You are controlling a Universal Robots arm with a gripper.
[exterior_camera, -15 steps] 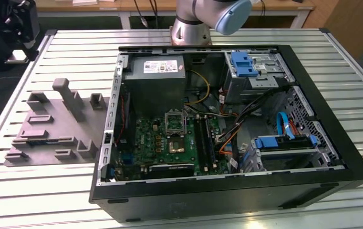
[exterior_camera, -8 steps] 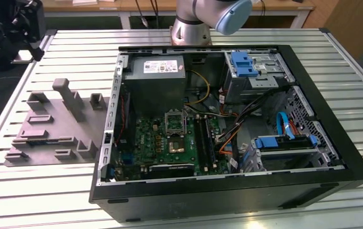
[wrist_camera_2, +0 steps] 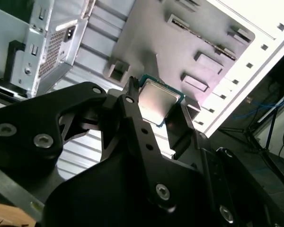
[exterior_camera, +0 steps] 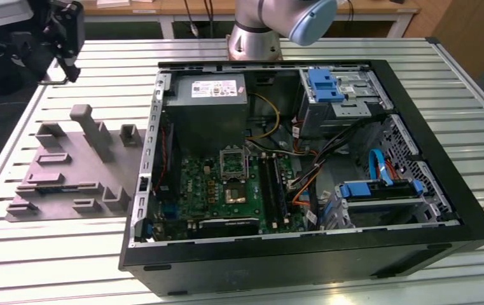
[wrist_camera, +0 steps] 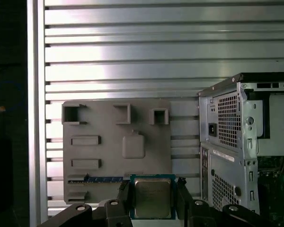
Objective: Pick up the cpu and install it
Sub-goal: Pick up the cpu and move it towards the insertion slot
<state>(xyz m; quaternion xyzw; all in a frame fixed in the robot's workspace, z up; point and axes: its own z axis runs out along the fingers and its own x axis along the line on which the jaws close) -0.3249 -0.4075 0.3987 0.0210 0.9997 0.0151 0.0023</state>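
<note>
Pincer (wrist_camera: pixel 153 194) clamped on the cpu (wrist_camera: pixel 153 201), gripping two opposite edges.
In both wrist views the cpu is a flat square with a dull silvery lid and a thin greenish rim, held in the air over the grey fixture plate (wrist_camera: pixel 109 118). Bare slatted tabletop (wrist_camera: pixel 132 47) lies open beyond the plate, and the black computer case (wrist_camera: pixel 227 118) stands just beside it.

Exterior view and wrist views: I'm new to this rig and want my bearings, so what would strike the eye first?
The open black computer case dominates the exterior view, its green motherboard bared, with a grey fixture plate beside it on the exterior view's left. In both wrist views the gripper clamps the cpu by its edges, with that grey plate behind it.
</note>
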